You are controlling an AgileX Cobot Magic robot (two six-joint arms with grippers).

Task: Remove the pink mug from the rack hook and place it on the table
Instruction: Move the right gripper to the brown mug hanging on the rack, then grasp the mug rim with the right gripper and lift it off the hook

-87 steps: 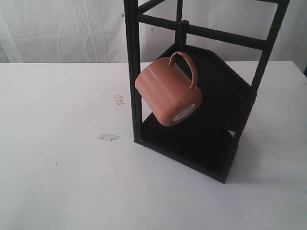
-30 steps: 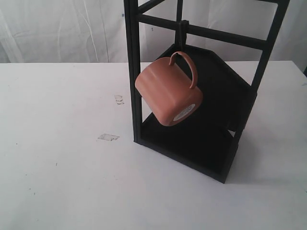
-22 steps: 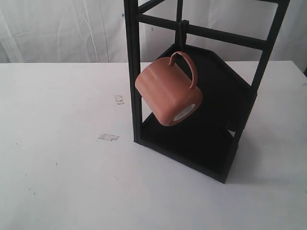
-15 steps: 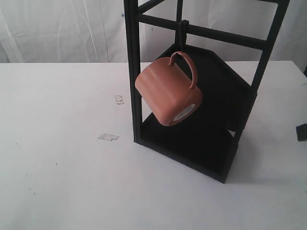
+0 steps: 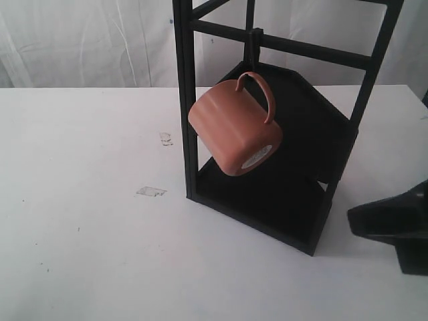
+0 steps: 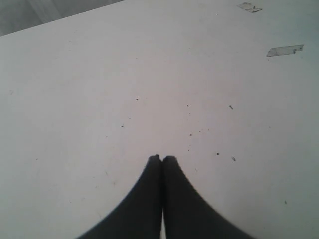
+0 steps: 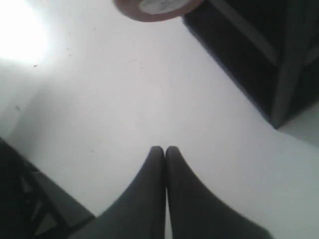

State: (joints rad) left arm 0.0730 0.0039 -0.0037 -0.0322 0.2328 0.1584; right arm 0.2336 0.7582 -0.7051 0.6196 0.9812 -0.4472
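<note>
The pink mug (image 5: 234,128) hangs tilted by its thin handle from the rack hook (image 5: 251,52) under the black rack's (image 5: 184,100) top crossbar, its pale base label facing down and forward. Its base rim (image 7: 157,9) shows at the edge of the right wrist view. My right gripper (image 5: 353,219) enters at the right edge of the exterior view, well above the table (image 5: 87,227), pointing toward the rack's front corner; its fingers are shut with nothing between them (image 7: 164,148). My left gripper (image 6: 162,158) is shut over bare white tabletop and does not appear in the exterior view.
The rack's two black shelves (image 5: 294,114) sit behind and below the mug. A scrap of clear tape (image 5: 151,192) and a scuff (image 5: 165,138) lie left of the rack. In the left wrist view, tape bits (image 6: 284,50) lie far from the fingers.
My right gripper has come into the exterior view from the right edge and moved left toward the rack. The mug and rack have not moved.
</note>
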